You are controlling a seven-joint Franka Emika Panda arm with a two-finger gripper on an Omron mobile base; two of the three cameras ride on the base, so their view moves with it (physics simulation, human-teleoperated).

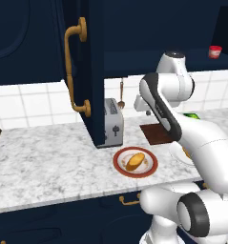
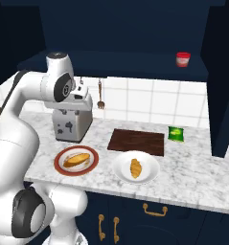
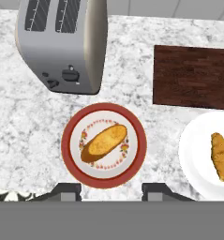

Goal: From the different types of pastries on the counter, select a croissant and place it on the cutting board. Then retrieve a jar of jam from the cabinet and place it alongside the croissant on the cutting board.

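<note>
Looking straight down, my gripper (image 3: pixel 112 193) hangs open and empty over the counter (image 3: pixel 29 136), its fingertips (image 3: pixel 69 192) at the near rim of a red-rimmed plate. The larger pastry, an oblong bread roll (image 3: pixel 104 142), lies on that plate. The croissant (image 3: pixel 221 156) rests on a white plate (image 3: pixel 193 154) to the right, apart from the gripper. Beyond it lies the dark cutting board (image 3: pixel 193 77), bare. The red jar of jam (image 2: pixel 182 59) stands on the shelf of the open navy cabinet (image 1: pixel 94 71), high on the right.
A silver toaster (image 2: pixel 70 122) stands on the counter left of the board, beyond the red-rimmed plate. A small green packet (image 2: pixel 176 133) lies right of the board. The cabinet door with its brass handle (image 1: pixel 75 71) swings out over the counter beside the toaster.
</note>
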